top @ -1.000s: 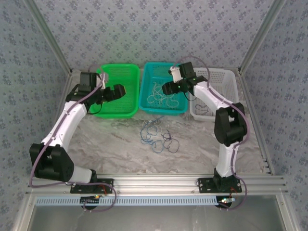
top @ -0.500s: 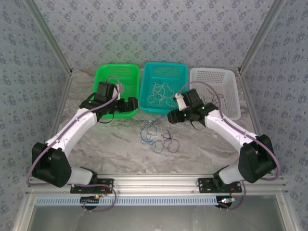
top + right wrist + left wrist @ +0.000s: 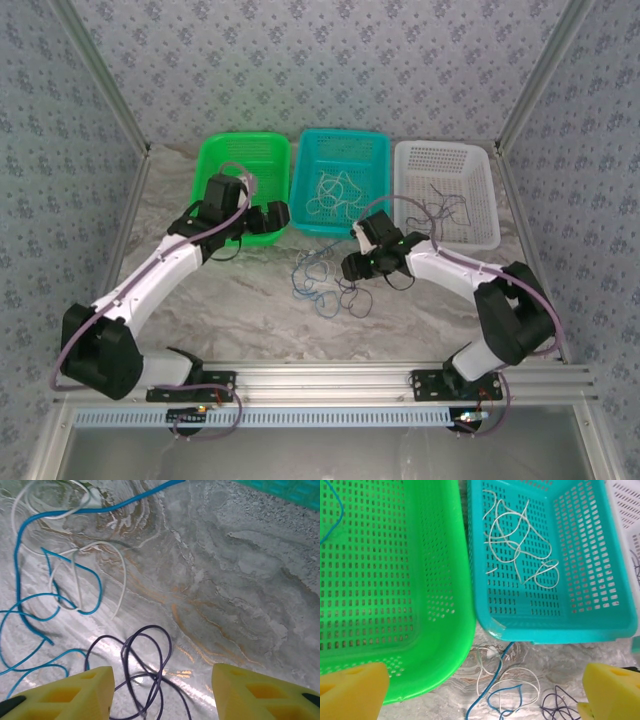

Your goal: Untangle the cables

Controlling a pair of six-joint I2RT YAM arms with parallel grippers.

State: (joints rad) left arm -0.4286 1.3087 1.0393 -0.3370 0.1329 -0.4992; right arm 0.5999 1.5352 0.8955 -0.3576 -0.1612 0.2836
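Two jaws of the right gripper hang parted, empty, above dark cable.

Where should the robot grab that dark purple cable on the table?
Probably pinch the dark purple cable where its loops overlap, coming straight down: it lies flat on the table, and the right end effector hovers above it, open.

overhead, close wrist views (shared cables)
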